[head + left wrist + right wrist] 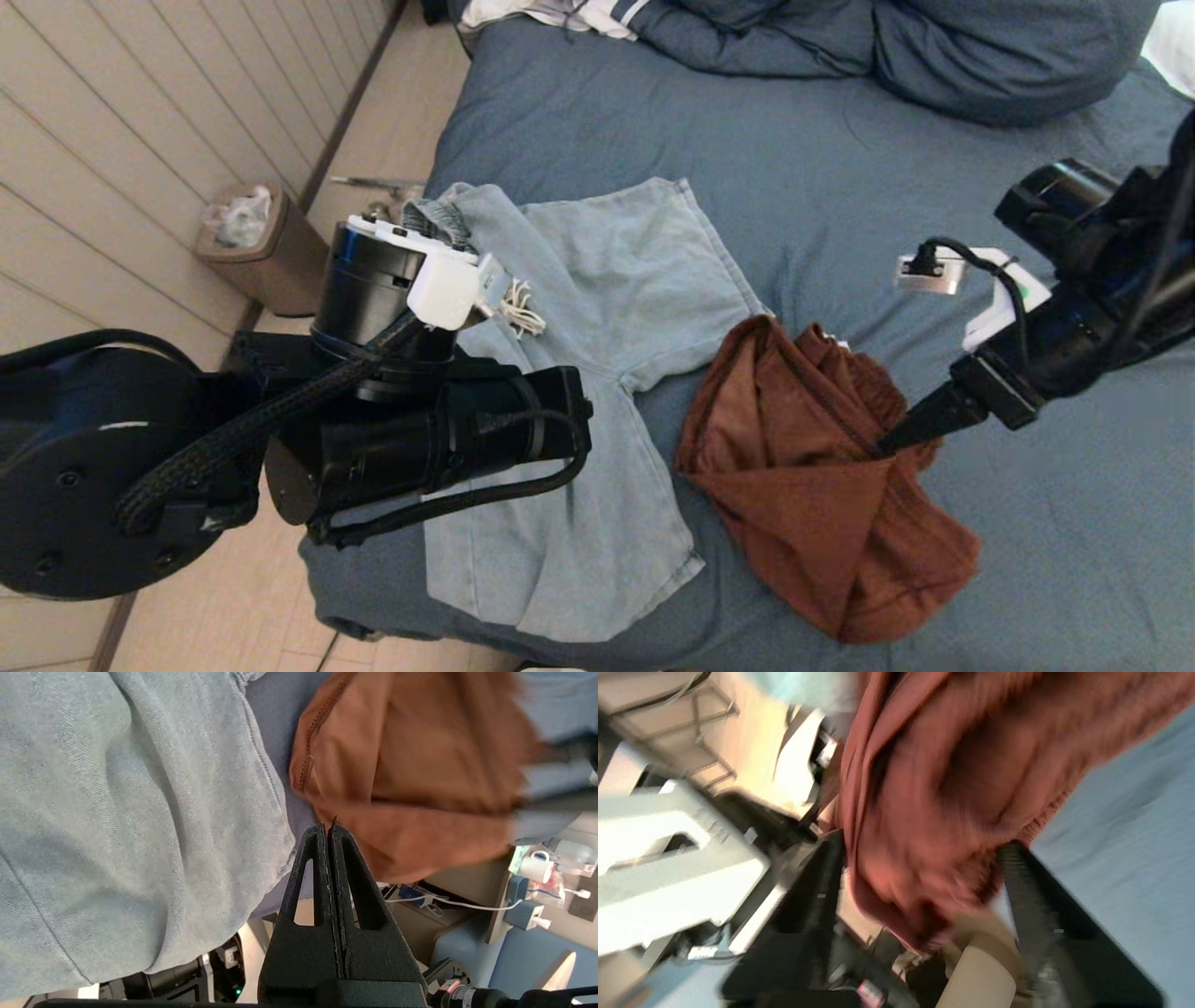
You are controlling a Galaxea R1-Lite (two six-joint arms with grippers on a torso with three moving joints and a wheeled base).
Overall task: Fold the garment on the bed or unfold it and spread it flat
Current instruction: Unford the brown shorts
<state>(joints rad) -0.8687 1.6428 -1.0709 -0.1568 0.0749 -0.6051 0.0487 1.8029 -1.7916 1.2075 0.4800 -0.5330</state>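
Observation:
A rust-brown garment (pixel 812 467) lies crumpled on the slate-blue bed (pixel 840 168), beside pale denim shorts (pixel 607 308) spread flat to its left. My right gripper (pixel 892 439) reaches into the brown garment's right side. In the right wrist view the right gripper (pixel 920 868) is open, its fingers (pixel 1027 891) wide apart with brown cloth (pixel 934 788) bunched between them. My left arm (pixel 420 429) hovers over the shorts' left part. Its gripper (pixel 328 827) is shut, tips at the near edge of the brown garment (pixel 411 765), next to the shorts' hem (pixel 140 812).
A bunched blue duvet and pillows (pixel 980 56) lie at the bed's far end, with a white striped garment (pixel 560 14) beside them. A brown waste bin (pixel 261 247) stands on the floor left of the bed. The bed's near edge runs just below both garments.

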